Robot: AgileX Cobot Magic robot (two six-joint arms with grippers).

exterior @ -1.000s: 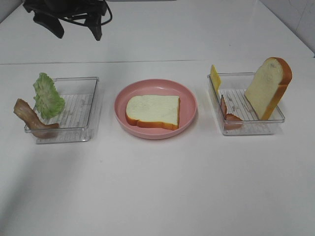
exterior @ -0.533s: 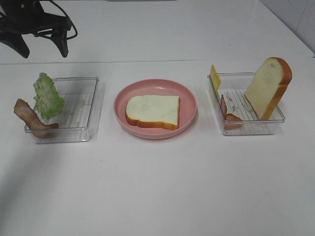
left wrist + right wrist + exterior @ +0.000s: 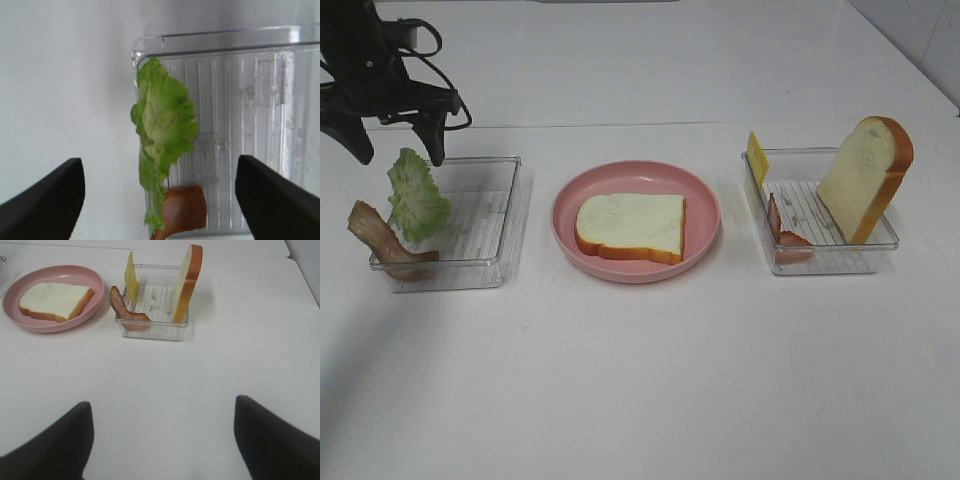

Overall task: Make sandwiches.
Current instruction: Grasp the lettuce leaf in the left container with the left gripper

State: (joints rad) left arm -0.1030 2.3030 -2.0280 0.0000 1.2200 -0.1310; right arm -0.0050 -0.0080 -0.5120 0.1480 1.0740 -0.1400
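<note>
One white bread slice with orange-brown crust lies flat on the pink plate. The green lettuce leaf stands at the left end of the left clear tray, with a brown bacon strip beside it. My left gripper is open, just above and behind the lettuce; in the left wrist view its open jaws straddle the lettuce and bacon. The right tray holds a yellow cheese square, bacon and an upright bread slice. My right gripper is open, well short of that tray.
The white table carries only the two trays and the plate. In the right wrist view the plate with its bread slice sits beside the tray with cheese, bacon and upright bread.
My left gripper has moved left and down from the back of the table to just above the lettuce. Nothing on the table has moved.
</note>
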